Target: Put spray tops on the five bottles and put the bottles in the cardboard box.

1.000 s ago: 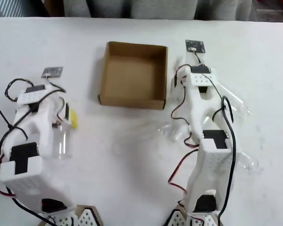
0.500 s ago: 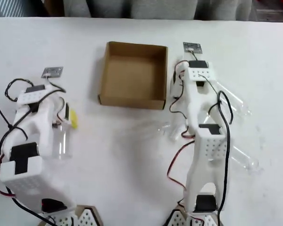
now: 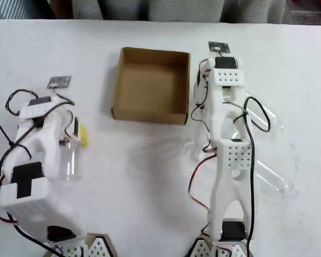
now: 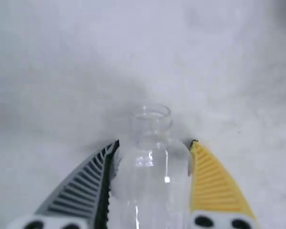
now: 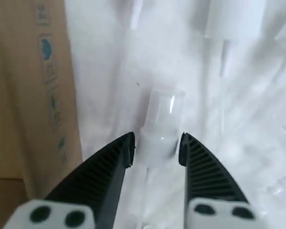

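L tool clamped | R arm extended fwd | R tool ajar

Box: I see the cardboard box open-topped, mid-worktop.
Left arm: a clear bottle at its yellow-fingered tool.
Right arm: stretched along my box's side, with loose bottles lying beyond it.

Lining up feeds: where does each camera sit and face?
High view: above the table, looking down on cardboard box, left arm, right arm.
Left wrist view: on that wrist, facing along the left claw, shut on a bottle.
Right wrist view: on that wrist, facing the open right claw around a spray top.
Shared: high and right wrist views show the cardboard box.
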Robot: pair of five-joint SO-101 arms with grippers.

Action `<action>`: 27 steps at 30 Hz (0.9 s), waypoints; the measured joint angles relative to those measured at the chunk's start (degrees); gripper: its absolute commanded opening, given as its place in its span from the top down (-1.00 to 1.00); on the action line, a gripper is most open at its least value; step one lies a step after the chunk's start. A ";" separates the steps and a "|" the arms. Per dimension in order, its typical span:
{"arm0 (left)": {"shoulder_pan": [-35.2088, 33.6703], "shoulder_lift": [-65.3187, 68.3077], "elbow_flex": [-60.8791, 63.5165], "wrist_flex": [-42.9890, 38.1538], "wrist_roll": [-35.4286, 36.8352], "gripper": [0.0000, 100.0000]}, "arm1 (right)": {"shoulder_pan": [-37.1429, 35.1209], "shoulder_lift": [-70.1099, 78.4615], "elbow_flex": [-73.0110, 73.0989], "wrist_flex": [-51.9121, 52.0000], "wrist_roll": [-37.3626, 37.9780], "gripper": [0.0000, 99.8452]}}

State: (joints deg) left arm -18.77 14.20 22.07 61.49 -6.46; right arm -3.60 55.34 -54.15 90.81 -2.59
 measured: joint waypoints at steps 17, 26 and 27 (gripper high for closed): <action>0.00 0.00 0.00 0.00 0.00 0.96 | 3.34 7.21 -14.15 5.01 0.00 0.97; 0.00 0.00 0.00 -0.70 0.00 0.96 | 4.92 -3.96 -14.59 7.82 0.00 0.97; 0.00 0.00 -0.18 -0.97 0.00 0.96 | 4.92 -6.42 -12.84 7.82 0.00 0.97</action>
State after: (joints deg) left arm -18.77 14.20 21.89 60.53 -6.46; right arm 1.32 48.92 -66.99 98.64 -2.59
